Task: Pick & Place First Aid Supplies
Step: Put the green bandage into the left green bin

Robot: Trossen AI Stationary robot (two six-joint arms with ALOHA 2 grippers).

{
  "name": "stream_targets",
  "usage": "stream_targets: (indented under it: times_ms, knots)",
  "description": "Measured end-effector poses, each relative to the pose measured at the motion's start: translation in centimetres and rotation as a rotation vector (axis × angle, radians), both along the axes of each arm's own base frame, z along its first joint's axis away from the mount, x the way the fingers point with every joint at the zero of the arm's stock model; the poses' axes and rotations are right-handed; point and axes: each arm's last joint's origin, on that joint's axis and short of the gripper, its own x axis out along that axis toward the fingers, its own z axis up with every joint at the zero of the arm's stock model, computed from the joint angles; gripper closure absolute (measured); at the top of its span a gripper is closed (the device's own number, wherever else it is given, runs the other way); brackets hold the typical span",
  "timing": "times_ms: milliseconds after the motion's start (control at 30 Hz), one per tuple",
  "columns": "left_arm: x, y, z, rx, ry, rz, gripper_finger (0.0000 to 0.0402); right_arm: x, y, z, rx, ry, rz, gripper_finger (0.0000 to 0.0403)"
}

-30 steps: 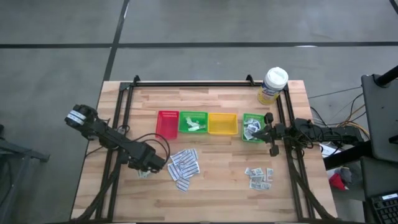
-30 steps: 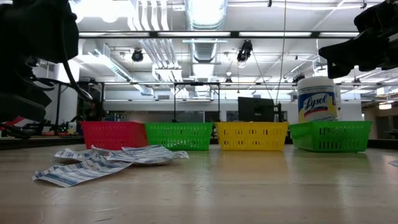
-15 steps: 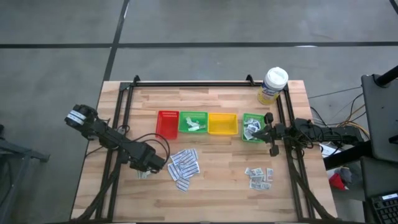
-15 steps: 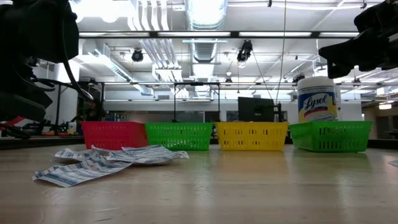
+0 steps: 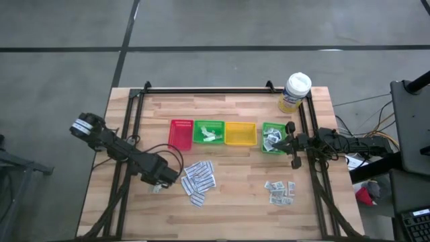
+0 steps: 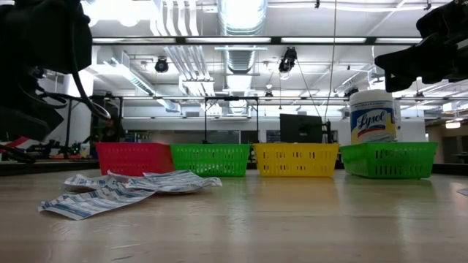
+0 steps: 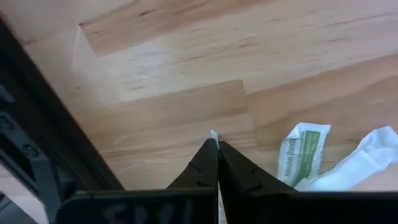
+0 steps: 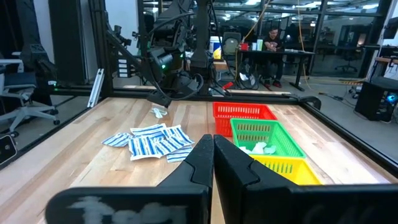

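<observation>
A pale butcher-block wooden table (image 5: 228, 202) is carrying everything here. Near its front edge, on the right, small grey-white square packets (image 5: 280, 191) are lying in a loose cluster. Left of centre, long white strips printed in blue (image 5: 199, 179) are sitting in a fanned heap on the wood.

Just left of that heap, the left gripper (image 7: 217, 148) is pressing down at the table with its two dark fingers drawn together. A thin white sliver of paper is showing between the fingertips, so it seems to be pinching the edge of a packet, though which one cannot be told. Just beside it, pale green-and-white sachets (image 7: 304, 154) are lying on the wood.

Farther back, four small slotted plastic trays are standing in a row: a red tray (image 5: 180, 134), a green tray (image 5: 209, 127) holding a few white packets, a yellow tray (image 5: 240, 133), and a second green tray (image 5: 267, 127) holding grey-white squares.

The right gripper (image 5: 293, 143) is hanging beside that second green tray, fingers fully together and holding nothing.

At the far right corner, a white-lidded, yellow-labelled tub (image 5: 295, 91) is standing upright.
</observation>
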Motion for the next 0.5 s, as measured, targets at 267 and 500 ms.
stream_targets:
  times_ms: [267,500]
  knots:
    - [0.0,0.0,2.8,0.005,0.009,-0.101,0.0401,0.0,0.0,0.0,0.0,0.0,0.0,0.0394]
    - [2.8,-0.7,6.2,0.065,-0.301,-0.451,0.0401,0.0,0.0,0.0,0.0,0.0,0.0,0.0394]
